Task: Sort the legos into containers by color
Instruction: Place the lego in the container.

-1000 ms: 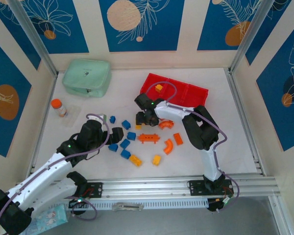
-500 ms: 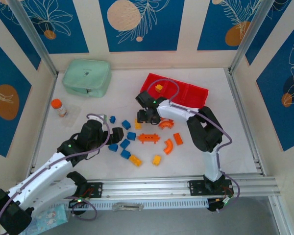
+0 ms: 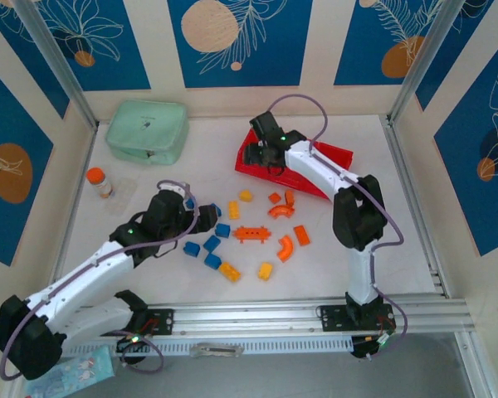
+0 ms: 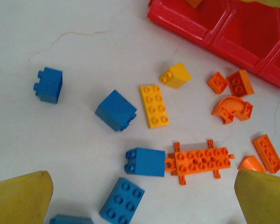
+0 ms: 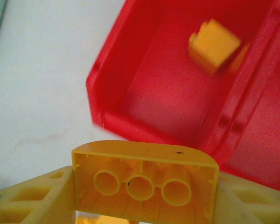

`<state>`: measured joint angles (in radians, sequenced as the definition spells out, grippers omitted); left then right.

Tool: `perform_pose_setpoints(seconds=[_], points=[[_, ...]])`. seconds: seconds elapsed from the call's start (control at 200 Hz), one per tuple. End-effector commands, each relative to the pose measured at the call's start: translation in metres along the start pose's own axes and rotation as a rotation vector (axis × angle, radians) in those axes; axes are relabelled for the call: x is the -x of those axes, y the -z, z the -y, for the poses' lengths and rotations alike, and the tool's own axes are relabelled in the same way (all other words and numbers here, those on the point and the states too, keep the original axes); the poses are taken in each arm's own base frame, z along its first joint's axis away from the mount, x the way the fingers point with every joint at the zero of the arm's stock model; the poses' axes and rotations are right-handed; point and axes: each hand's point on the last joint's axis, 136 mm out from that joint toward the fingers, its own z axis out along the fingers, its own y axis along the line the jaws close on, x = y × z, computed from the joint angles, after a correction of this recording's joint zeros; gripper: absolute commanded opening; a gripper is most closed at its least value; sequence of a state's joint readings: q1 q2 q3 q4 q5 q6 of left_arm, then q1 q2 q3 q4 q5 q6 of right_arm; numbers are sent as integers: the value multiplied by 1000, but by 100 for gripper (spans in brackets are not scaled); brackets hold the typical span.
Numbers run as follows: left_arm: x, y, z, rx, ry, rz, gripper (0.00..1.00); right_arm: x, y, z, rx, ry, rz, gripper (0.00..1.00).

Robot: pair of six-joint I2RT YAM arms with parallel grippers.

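Right claw (image 3: 262, 154): clenched on a yellow brick (image 5: 142, 163), held over the tray (image 5: 111, 100) compartment where yellow is gathered.
Left claw (image 4: 141, 196): released, poised over blue bricks (image 4: 115, 110).

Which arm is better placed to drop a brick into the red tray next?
Right. The right fingers grip a yellow brick just above the red tray's end compartment, where another yellow brick already lies. The left fingers are open over loose blue bricks, away from the tray.

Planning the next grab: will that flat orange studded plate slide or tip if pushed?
The flat orange studded plastic plate lies low and wide, so likely slides, not tips. Thin, so probably light. The blue plastic brick touching it may shift.
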<state>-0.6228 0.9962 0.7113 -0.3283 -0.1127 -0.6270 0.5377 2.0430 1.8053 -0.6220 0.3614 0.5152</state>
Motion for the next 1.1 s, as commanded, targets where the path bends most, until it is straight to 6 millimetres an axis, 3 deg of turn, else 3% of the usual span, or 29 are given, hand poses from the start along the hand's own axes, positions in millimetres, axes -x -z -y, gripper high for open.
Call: perform_pose_setpoints(seconds=[0.0,0.2,0.295,0.375,0.515,0.64,0.82,1.095], points=[[24,-3,14,-31,-5,48,99,17,-18,10,-43,55,3,62],[34,-16,21,-34,-9,34,99,54,-42,18,-67,86,35,63],[36,-20,24,-41,-6,28,99,62,-47,23,-88,79,18,71],[36,-21,25,-46,-3,20,99,62,-45,21,-83,86,12,76],[37,-19,26,-57,3,19,99,60,-26,8,-58,125,27,80],[36,-14,24,-52,4,19,99,40,-8,-4,-19,146,6,81],[30,-2,16,-42,10,25,99,-7,10,-23,55,160,-49,82],[9,9,-7,0,37,22,99,-75,12,-40,116,143,-156,83]])
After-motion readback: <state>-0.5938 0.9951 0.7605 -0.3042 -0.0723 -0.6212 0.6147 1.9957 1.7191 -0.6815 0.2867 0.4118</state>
